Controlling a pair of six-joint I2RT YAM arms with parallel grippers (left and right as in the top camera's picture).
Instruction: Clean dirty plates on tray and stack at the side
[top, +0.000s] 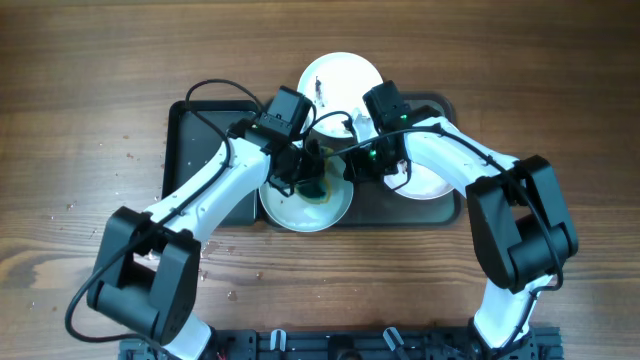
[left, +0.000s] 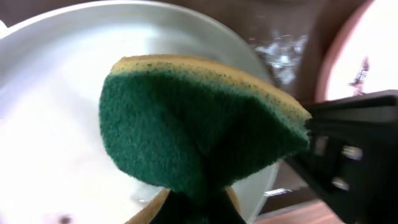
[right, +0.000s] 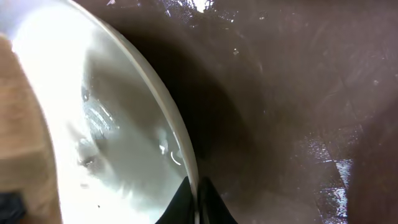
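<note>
on the table (top: 80, 120) the tray (top: 190, 150) lies with its long axis left to right, carrying three plates: a smudged one (top: 345, 75) over its far rim, one (top: 425, 185) at its right end, and a near plate (top: 300, 212) over its front rim. above the near plate the left end effector (top: 308, 172) is clamped on a green-and-yellow sponge (left: 193, 124), and the right end effector (right: 194, 199) pinches that plate's rim.
</note>
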